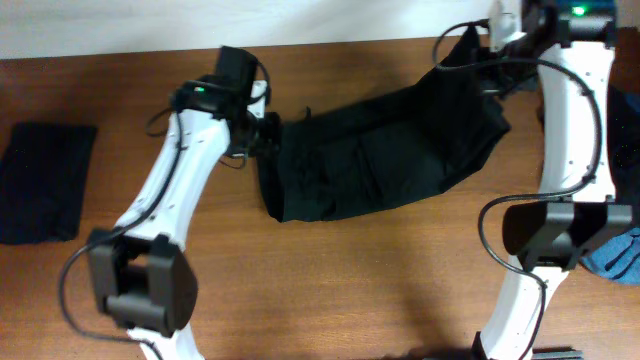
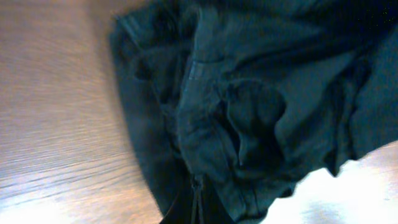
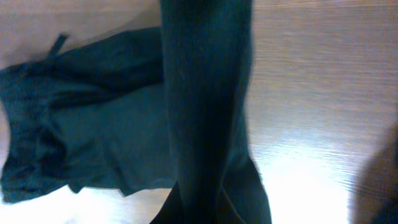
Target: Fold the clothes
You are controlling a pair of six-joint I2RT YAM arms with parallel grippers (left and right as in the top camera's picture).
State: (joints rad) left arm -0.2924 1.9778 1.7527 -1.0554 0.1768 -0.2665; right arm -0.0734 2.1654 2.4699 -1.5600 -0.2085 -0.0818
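Overhead, the long pair of soft black trousers (image 1: 380, 150) lies crumpled across the middle of the brown wooden table (image 1: 350, 290). Left gripper (image 1: 266, 133) is shut on nothing above its left end, right gripper (image 1: 484, 45) pinches the far-right end — only the right one closed on cloth. Seemingly the folding step; next, bring the right end over toward the left.

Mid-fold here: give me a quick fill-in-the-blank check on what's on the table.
Only the right tool is shut on the black ____.
A folded dark garment lies at the overhead view's ____ edge.
The cloth at the overhead view's lower right edge is coloured ____.
Missing: trousers; left; blue.
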